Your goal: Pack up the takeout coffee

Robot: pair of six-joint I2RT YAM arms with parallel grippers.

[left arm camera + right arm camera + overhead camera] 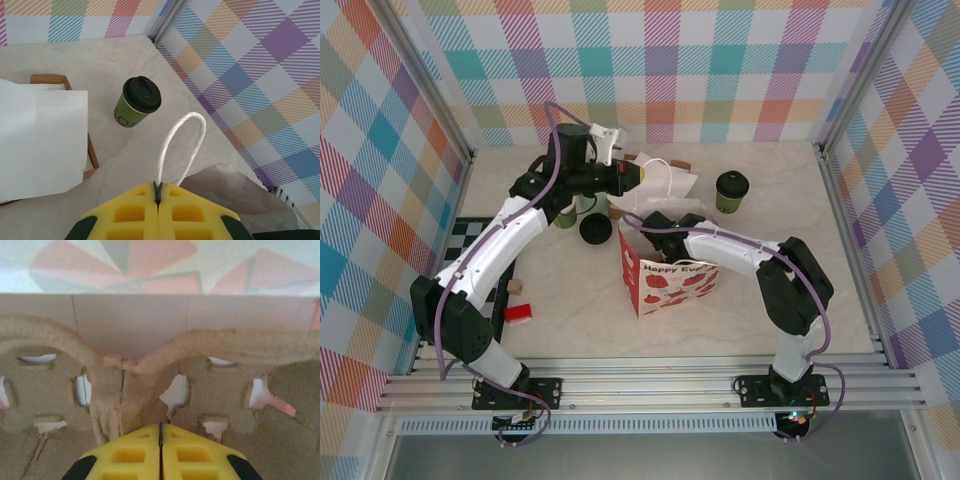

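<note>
From above, the coffee (731,190) stands upright toward the far right of the tabletop (850,300), just right of a box draped in white paper (672,182) and touching nothing. The left jaws sit above that box. The right jaws reach into the mouth of a red bag (670,282) standing mid-tabletop. A loose lid (595,230) and lidless cups (566,214) lie left of the red bag, out of the way. We judge the widest open room to be right of and nearer than the coffee, up to the right wall.

In the left wrist view, the left jaws are pressed shut on the red bag's handle (192,115), whose loop rises from their seam. We take this as holding the bag up or steady. The coffee (137,102) stands beyond with bare tabletop all round, and the corner post is behind it. A box (91,150) draped in white paper (40,140) lies to its left.

In the right wrist view, the right jaws are closed together over a pulp carrier (225,390) against the red bag's inner wall (150,315). We cannot tell whether they pinch a ridge. We guess they are seating the carrier, and there is little room inside.
</note>
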